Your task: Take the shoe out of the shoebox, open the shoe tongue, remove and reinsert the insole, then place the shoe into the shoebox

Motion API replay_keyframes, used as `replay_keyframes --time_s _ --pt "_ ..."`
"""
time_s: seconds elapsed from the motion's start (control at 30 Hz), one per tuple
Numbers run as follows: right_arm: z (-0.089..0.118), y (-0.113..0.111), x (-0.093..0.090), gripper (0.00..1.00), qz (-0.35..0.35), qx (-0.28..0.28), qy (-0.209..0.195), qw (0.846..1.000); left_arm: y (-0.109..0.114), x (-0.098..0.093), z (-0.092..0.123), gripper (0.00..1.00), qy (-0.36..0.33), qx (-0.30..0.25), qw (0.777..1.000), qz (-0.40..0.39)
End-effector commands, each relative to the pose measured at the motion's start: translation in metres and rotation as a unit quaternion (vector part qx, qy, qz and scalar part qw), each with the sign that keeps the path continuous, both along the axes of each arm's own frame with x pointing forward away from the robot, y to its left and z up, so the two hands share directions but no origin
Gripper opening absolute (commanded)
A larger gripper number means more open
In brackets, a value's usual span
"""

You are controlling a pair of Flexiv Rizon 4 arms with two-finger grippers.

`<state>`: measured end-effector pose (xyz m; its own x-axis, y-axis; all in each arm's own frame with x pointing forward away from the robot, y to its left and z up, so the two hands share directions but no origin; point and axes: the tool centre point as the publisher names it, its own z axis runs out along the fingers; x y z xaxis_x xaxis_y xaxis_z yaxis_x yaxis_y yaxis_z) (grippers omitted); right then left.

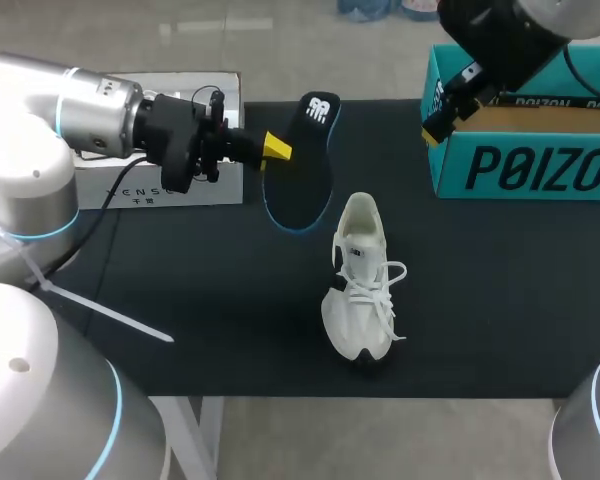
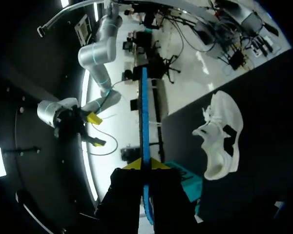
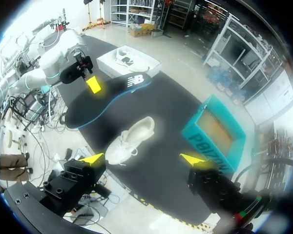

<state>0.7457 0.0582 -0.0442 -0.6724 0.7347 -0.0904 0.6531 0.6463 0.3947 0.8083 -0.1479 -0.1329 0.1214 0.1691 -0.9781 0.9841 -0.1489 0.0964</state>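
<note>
Overhead, the left gripper (image 1: 272, 148) is clenched on the dark insole (image 1: 302, 165) and holds it above the table (image 1: 230, 300), near the far edge and beside a white box (image 1: 180, 185). The white shoe (image 1: 363, 290) stands on its sole in the middle, with free mat on all sides. The right gripper (image 1: 438, 122) hangs at the teal shoebox (image 1: 525, 160), over the wall that faces the insole.

From the left wrist, the insole is seen edge-on, with both fingers pressing its two faces. The shoe is well apart.

From the right wrist, the fingers are spread wide and grasp nothing. The shoe and shoebox lie ahead.
</note>
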Motion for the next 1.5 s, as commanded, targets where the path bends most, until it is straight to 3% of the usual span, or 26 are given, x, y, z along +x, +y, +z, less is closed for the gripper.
replay_keyframes --time_s 0.03,0.3,0.57,0.77,1.5 --pt "-0.001 0.0 0.002 1.0 0.0 0.0 0.001 1.0 0.005 0.015 -0.009 0.0 -0.12 -0.011 0.992 -0.032" --pt "-0.001 0.0 0.002 1.0 0.0 0.0 0.001 1.0 -0.002 0.029 -0.022 0.0 -0.176 -0.029 0.983 -0.041" --pt "-0.001 0.0 0.002 1.0 0.0 0.0 0.001 1.0 -0.029 0.047 0.01 0.0 -0.211 -0.043 0.976 -0.018" --pt "-0.001 0.0 0.002 1.0 0.0 0.0 0.001 1.0 -0.044 0.054 0.017 0.0 -0.207 -0.016 0.978 0.019" --pt "-0.001 0.0 0.002 1.0 0.0 0.0 0.001 1.0 -0.044 0.055 0.016 0.0 -0.197 -0.009 0.98 0.025"
